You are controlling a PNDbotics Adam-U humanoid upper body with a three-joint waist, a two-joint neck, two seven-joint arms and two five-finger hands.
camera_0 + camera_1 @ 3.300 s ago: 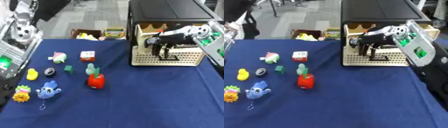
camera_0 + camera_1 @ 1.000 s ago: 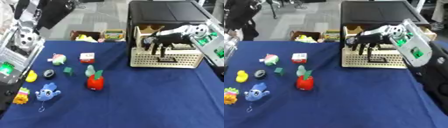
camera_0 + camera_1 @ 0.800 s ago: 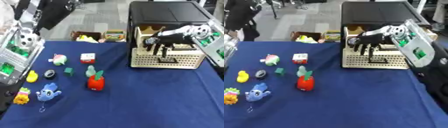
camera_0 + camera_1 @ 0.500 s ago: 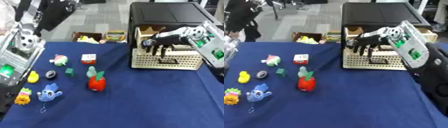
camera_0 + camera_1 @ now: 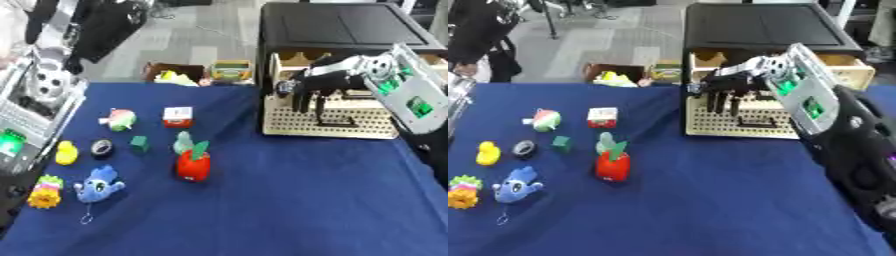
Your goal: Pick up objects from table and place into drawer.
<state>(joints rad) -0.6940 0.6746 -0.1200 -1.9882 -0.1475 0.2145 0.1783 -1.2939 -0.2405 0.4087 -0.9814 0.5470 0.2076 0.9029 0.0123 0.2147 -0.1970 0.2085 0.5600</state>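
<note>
Over open drawer (image 5: 325, 116): right hand (image 5: 317, 85), fingers (image 5: 300, 101) hanging down.

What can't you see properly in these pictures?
- Inside of the drawer: both views, hidden by the right hand and arm.
- Left hand: only partly in view.
- Contents of the box behind the table: blurred.
- Black ring: too small to identify.

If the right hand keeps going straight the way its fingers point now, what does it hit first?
The right hand hangs over the open drawer with its fingers pointing down, so it would probably meet the drawer's perforated front panel first. Depth is hard to judge; nothing else seems to lie in that line.
</note>
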